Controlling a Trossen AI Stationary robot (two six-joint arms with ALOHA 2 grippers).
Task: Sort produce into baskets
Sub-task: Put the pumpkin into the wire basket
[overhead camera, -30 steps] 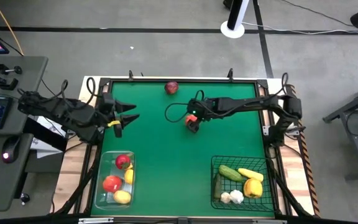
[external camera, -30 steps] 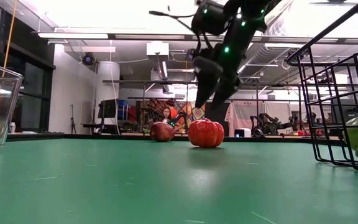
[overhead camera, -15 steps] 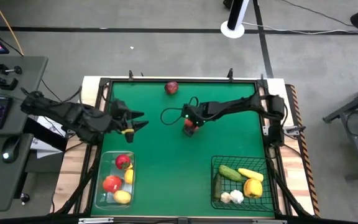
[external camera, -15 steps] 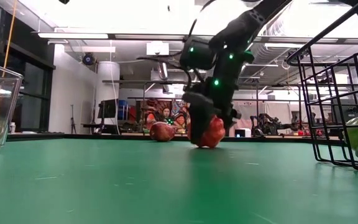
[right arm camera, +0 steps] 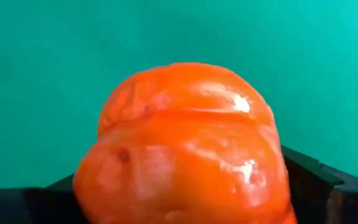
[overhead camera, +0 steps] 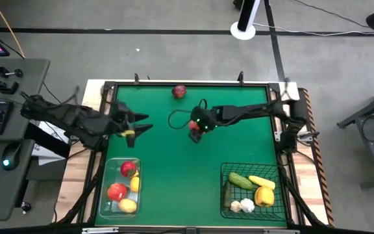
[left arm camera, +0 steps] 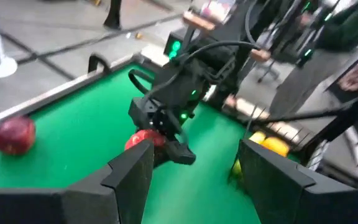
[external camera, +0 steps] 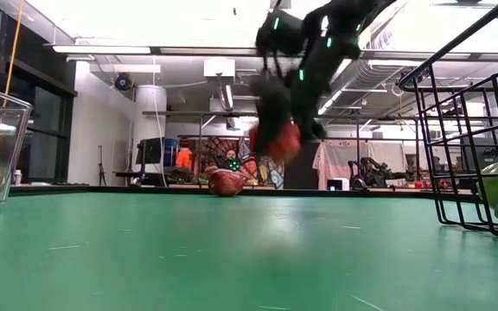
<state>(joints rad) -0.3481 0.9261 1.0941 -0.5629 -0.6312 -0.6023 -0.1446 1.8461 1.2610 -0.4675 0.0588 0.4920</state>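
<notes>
The right gripper [overhead camera: 194,130] is clamped on the orange-red tomato [external camera: 277,142] and holds it clear of the green table [overhead camera: 174,169], near table centre in the high view. The step in hand looks like the carry to a container. The black wire basket [overhead camera: 224,170] at five o'clock holds cucumber, pepper and garlic; the clear bin [overhead camera: 104,195] at seven o'clock holds apples and lemons. The next move likely calls for a lift over a rim and a release above it. The left gripper [overhead camera: 141,127] hovers at nine o'clock, fingers spread and empty, possibly in the path toward the bin. A red apple [overhead camera: 179,91] lies unsorted at twelve o'clock.
</notes>
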